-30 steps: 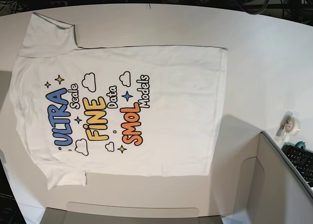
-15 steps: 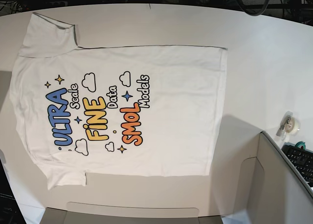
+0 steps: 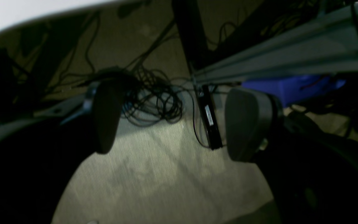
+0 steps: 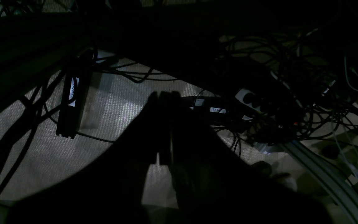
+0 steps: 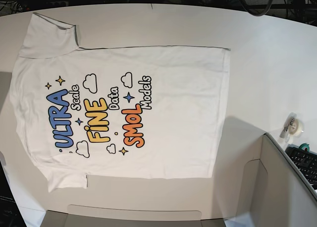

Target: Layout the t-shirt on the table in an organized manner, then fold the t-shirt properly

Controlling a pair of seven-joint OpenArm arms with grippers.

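T-shirt (image 5: 124,108) flat on table (image 5: 267,58), neither pincer near it.

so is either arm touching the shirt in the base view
No, the t-shirt lies spread flat, print up, on the table, with no arm or gripper anywhere in the base view.

t-shirt (image 5: 124,110) flat on table (image 5: 267,63)

One t-shirt (image 5: 124,113), one table (image 5: 267,53), one keyboard (image 5: 304,163), one tape roll (image 5: 294,126).
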